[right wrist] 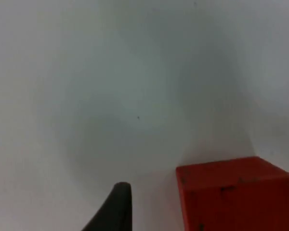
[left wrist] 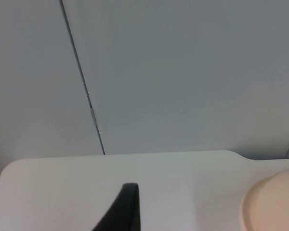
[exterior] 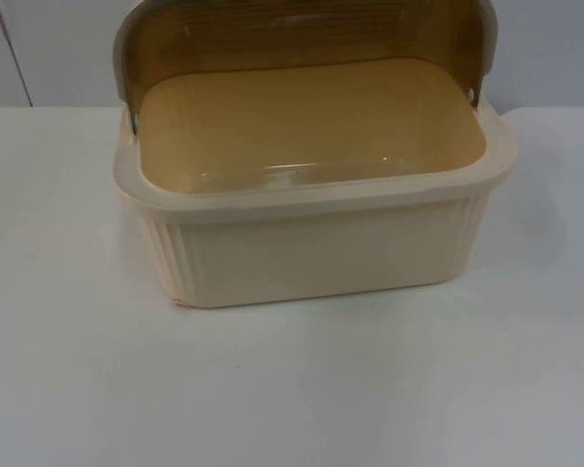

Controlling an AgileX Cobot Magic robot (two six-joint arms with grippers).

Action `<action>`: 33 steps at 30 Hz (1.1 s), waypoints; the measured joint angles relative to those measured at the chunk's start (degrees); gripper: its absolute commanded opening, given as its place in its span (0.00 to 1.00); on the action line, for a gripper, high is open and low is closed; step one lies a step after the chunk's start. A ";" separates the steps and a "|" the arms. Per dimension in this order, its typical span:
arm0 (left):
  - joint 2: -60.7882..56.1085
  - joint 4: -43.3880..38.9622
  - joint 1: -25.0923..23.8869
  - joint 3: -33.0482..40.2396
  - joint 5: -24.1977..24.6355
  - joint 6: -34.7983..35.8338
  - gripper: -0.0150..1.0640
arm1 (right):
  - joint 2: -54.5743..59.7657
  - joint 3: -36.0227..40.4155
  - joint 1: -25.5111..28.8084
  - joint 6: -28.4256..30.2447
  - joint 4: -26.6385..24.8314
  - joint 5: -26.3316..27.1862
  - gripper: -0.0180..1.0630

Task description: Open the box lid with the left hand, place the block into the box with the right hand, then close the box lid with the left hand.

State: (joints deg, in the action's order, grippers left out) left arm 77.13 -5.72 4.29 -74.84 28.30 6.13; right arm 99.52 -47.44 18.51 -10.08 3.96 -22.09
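Centrally, cream box (exterior: pixel 311 243) on table (exterior: pixel 78 389), lid (exterior: pixel 302 39) up; red block (right wrist: pixel 236 195) beside right gripper (right wrist: pixel 116 207); jaws' state unclear.

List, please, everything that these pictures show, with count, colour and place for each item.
box: one, cream, ribbed walls, on the table's middle, nothing inside.
lid: one, translucent brown, swung up at the box's back.
block: one, red, on the table beside the right gripper's fingertip.
table: one, white.
partition wall: one, grey, behind the table.
left gripper's fingertip: black, high over the table.
right gripper's fingertip: black, over the table.
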 measured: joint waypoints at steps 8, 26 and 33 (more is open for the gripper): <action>0.00 0.00 0.00 0.00 0.00 0.00 0.98 | 4.81 0.00 0.00 0.00 0.00 -0.11 0.99; 0.00 0.00 0.00 0.00 0.00 0.00 0.98 | 5.98 0.00 0.00 -1.71 0.05 -1.03 0.02; 0.00 0.00 0.00 0.00 0.00 0.00 0.98 | 1.68 -3.85 0.00 -2.48 -0.36 -5.38 0.02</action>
State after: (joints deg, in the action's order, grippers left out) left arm 77.13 -5.72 4.29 -74.84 28.30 6.13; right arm 101.20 -51.29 18.51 -12.56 3.60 -27.47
